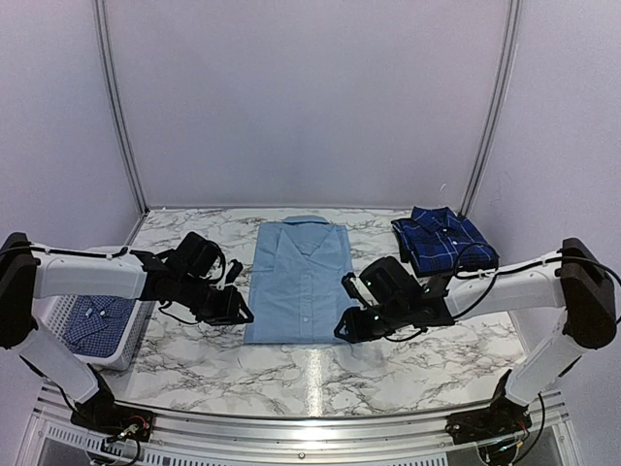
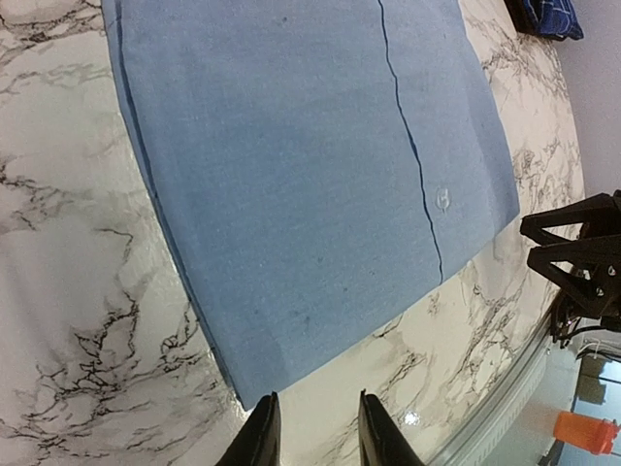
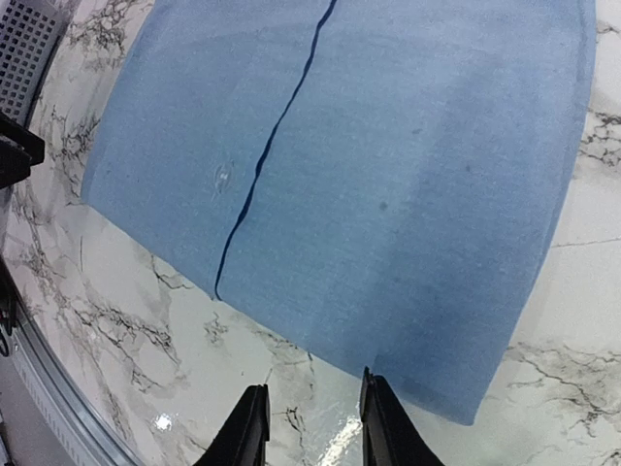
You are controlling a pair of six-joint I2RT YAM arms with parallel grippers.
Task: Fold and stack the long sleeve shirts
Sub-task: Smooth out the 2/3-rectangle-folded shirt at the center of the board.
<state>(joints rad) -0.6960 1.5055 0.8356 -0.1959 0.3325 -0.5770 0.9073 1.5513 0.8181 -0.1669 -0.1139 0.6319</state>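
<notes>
Left gripper (image 2: 318, 398), right gripper (image 3: 312, 383) hovering parted, empty, at 7 and 5 o'clock of light blue shirt (image 1: 299, 282), checked shirt (image 1: 102, 325) lying in basket (image 1: 56, 316).

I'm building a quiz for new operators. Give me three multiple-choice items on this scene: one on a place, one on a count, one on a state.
1. Where is the checked shirt? A in the basket B far right C centre
2. How many shirts show? A two B three C four
3. How does the light blue shirt lie? A crumpled B hanging off the edge C flat
Answers: 1 A, it sits in the white basket at left. 2 B, checked shirt, light blue shirt, plaid shirt. 3 C, it lies smooth on the table.
</notes>
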